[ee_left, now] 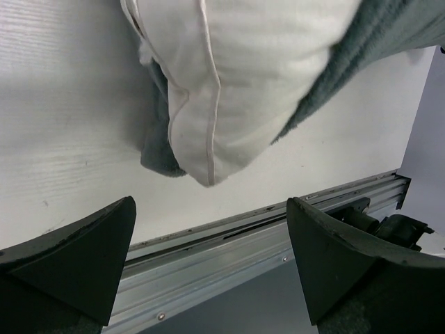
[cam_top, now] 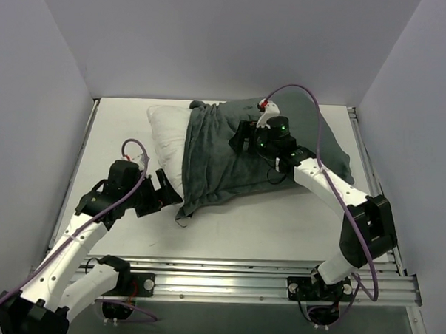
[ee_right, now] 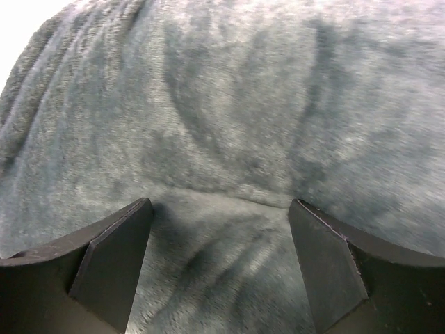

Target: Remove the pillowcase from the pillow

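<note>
Grey-green pillowcase [cam_top: 231,156] hides most of the white pillow [cam_top: 167,131] near the table [cam_top: 280,221]'s far edge. The left fingers [ee_left: 76,250] gape empty; right fingers [ee_right: 111,257] spread apart, pressing the fabric.

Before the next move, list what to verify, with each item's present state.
1. Left hand open and empty: ok.
2. Pillow end showing out of the pillowcase: ok.
3. Left hand touching the pillow corner: not ok, it sits short of it.
4. Right hand down on the pillowcase: ok.
5. Right hand gripping fabric: not ok, fingers stand wide.
6. Pillowcase off: not ok, most of the pillow is covered.
</note>
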